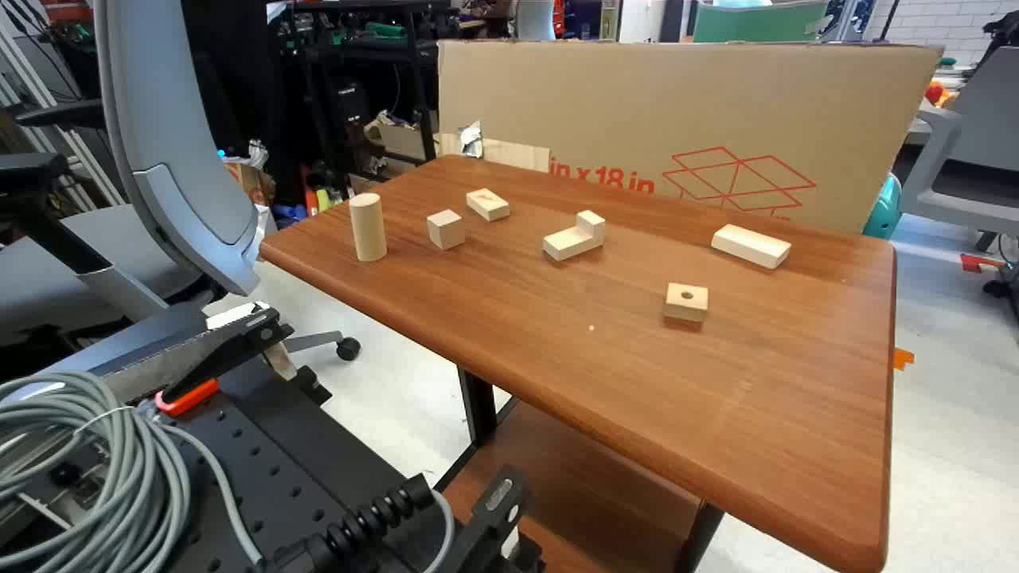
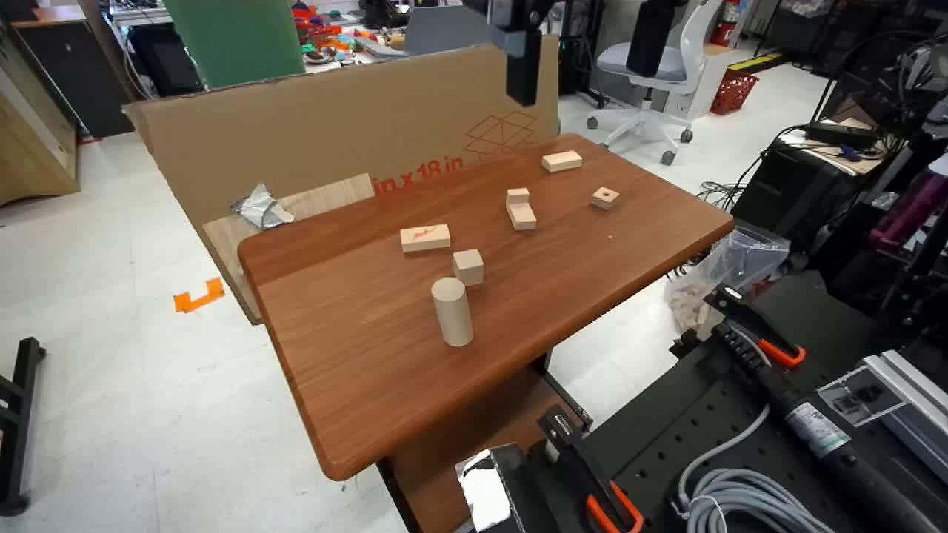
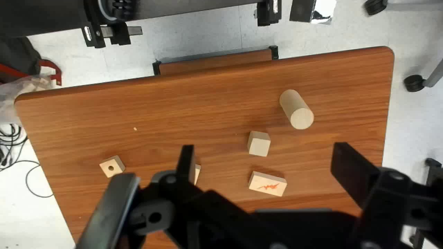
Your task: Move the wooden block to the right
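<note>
My gripper (image 2: 584,87) is spread wide and empty, I think so the small wooden block (image 3: 259,144), resting flat on the table (image 3: 190,114), can fit inside.

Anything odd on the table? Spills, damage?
No spill shows. The block by the cube bears a red scrawl; the cube looks plain. A pale speck stands out on the brown table, maybe debris or a nick.
</note>
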Motion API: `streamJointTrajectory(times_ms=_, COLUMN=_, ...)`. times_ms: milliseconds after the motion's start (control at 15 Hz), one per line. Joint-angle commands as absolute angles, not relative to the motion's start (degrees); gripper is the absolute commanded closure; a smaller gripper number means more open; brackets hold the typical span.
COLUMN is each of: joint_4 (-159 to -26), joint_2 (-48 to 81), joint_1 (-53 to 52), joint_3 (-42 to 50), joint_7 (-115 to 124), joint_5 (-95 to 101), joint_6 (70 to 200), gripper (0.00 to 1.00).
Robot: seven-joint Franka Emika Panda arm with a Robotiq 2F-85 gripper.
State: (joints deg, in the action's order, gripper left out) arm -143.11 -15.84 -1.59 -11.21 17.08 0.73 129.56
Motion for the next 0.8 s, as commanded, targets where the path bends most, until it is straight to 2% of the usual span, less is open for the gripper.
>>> streamJointTrajectory(times_ms=0, joint_4=-143.03, joint_2=-15.8, joint_1=-2.54, joint_3=-10.26, joint_7=17.3, joint_5=1.06, joint_6=129.46, gripper=0.0)
streamJointTrajectory(times_ms=733, joint_4=-141.07, joint_2=-14.53, joint_1=-1.5, joint_3=-8.72, joint_7=17.72, joint_5=0.9, joint_6=129.4, gripper=0.0)
